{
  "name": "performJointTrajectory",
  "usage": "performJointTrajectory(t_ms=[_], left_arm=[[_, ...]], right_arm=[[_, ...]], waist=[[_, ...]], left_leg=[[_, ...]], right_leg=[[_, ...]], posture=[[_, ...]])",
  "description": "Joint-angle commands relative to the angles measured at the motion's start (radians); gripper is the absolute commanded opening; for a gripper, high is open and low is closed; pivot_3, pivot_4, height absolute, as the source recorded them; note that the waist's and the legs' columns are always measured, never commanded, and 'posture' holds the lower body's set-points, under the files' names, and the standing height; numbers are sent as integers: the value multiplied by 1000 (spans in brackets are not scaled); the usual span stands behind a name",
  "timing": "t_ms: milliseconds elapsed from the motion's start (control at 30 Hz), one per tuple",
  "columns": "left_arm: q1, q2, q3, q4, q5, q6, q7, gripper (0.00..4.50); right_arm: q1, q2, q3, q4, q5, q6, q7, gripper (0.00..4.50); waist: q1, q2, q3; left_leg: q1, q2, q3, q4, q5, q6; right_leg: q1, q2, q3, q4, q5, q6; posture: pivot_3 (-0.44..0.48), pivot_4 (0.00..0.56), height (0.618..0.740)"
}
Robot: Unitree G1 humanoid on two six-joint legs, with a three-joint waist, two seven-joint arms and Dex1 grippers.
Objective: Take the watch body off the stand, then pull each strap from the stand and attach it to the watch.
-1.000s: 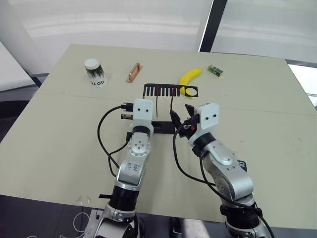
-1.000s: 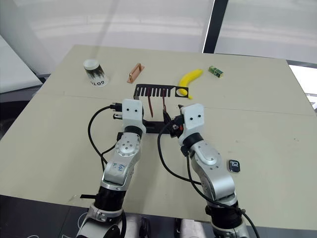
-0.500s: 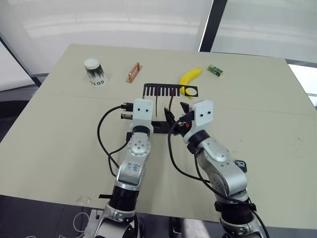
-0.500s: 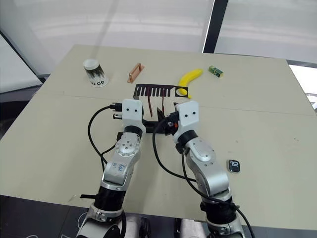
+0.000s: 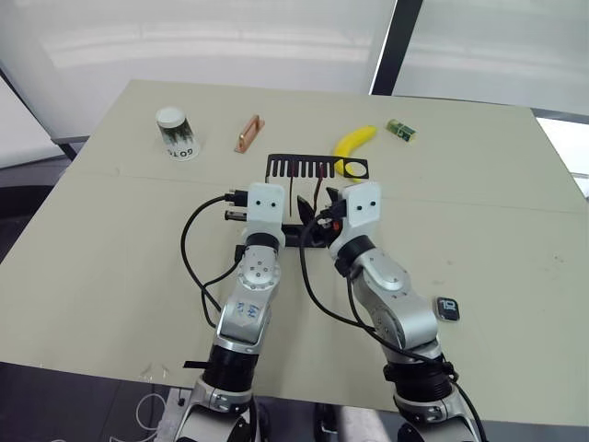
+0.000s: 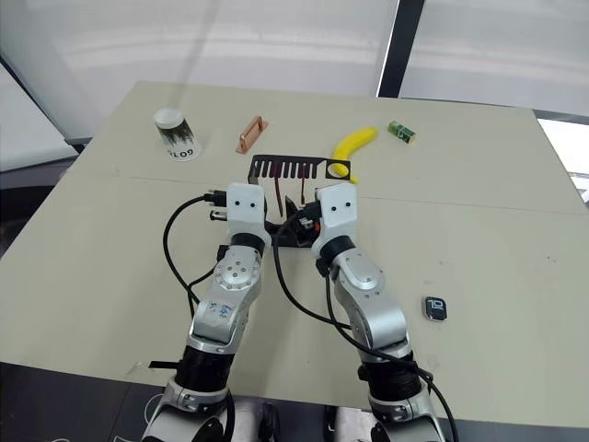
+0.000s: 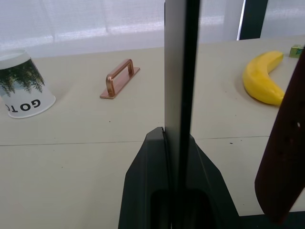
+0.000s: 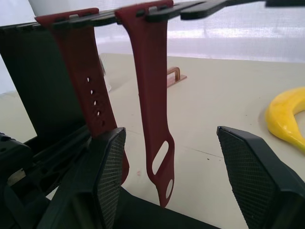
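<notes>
The black stand (image 5: 316,168) is upright mid-table, with two dark red straps (image 8: 76,76) hanging from its slotted top arm. My left gripper (image 7: 177,191) is shut on the stand's upright, low down near the base. My right gripper (image 8: 169,136) is open just right of it, and the lower end of the nearer strap (image 8: 155,119) hangs between its fingers (image 8: 110,171) without touching either one. The watch body (image 5: 447,308) lies flat on the table, out to the right of my right arm.
Behind the stand lie a banana (image 5: 352,145), a small green item (image 5: 400,130), a copper handle (image 5: 249,134) and an upturned paper cup (image 5: 176,133). The table's right edge (image 5: 563,175) is well past the watch body.
My right arm has swung left and forward to the stand, bringing its open fingers around the hanging strap. The left arm and the stand have stayed put.
</notes>
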Motion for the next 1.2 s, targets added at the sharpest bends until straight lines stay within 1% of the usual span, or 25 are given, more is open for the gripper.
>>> performJointTrajectory(t_ms=[33, 67, 200, 233, 267, 300, 333, 433, 700, 1000, 1200], left_arm=[[-6, -19, 2, -1, 19, 8, 4, 0], [-5, -19, 2, -2, 19, 8, 4, 0], [-5, -18, 2, -3, 20, 7, 2, 0], [-5, -18, 2, -3, 20, 7, 1, 0], [-5, -18, 2, -3, 21, 6, 1, 0], [-5, -18, 2, -3, 21, 6, 1, 0], [-5, -18, 2, -3, 21, 6, 0, 0], [-4, -18, 1, -5, 22, 8, -1, 0], [-4, -19, 1, -4, 20, 7, -3, 0], [-8, -5, 7, 17, 18, -19, -11, 0], [-35, 6, 15, 55, 19, -44, -25, 0]], right_arm=[[-10, 22, -6, -15, -13, -39, -23, 3247], [-10, 25, -6, -13, -14, -42, -23, 3247], [-11, 33, -7, -5, -21, -50, -20, 3247], [-11, 34, -8, -5, -22, -51, -19, 2721], [-11, 37, -9, -4, -21, -53, -17, 2455], [-10, 38, -10, -3, -21, -56, -16, 2007], [-10, 40, -10, -2, -21, -59, -15, 1445], [-9, 41, -10, -2, -20, -64, -12, 48], [-2, 38, 1, -14, -19, -80, 1, 48], [9, -47, 62, -35, -103, -202, 45, 48], [57, -98, 49, -75, -79, -225, 98, 48]], waist=[[0, 0, 0], [0, 0, 0], [0, 0, 0], [0, 0, 0], [0, 0, 0], [0, 0, 0], [0, 0, 0], [0, 0, 0], [0, 0, 0], [0, 0, 0], [0, 0, 0]], left_leg=[[-3, 0, 0, 1, 1, 0], [-6, -1, 0, 1, 2, 0], [-6, -1, 0, 1, 3, 0], [-6, -1, 0, 1, 3, 0], [-6, -1, 0, 1, 3, 0], [-6, -1, 0, 1, 3, 0], [-6, -1, 0, 1, 3, 0], [-6, -1, 0, 1, 3, 0], [-6, -1, 0, 1, 3, 0], [-6, -1, 0, 1, 3, 0], [-6, -1, 0, 1, 3, 0]], right_leg=[[-3, 0, 0, 1, 0, 0], [-6, -1, 0, 2, 0, 0], [-6, -1, 0, 2, 0, 0], [-6, -1, 0, 2, 0, 0], [-6, -1, 0, 2, 0, 0], [-6, -1, 0, 2, 0, 0], [-6, -1, 0, 2, 0, 0], [-6, -1, 0, 2, 0, 0], [-6, -1, 0, 2, 0, 0], [-6, -1, 0, 2, 0, 0], [-6, -1, 0, 1, 0, 0]], posture=[[0, 150, 729], [0, 150, 729], [0, 150, 729], [0, 150, 729], [0, 150, 729], [0, 150, 729], [0, 150, 729], [0, 150, 729], [0, 150, 729], [0, 150, 729], [0, 150, 729]])
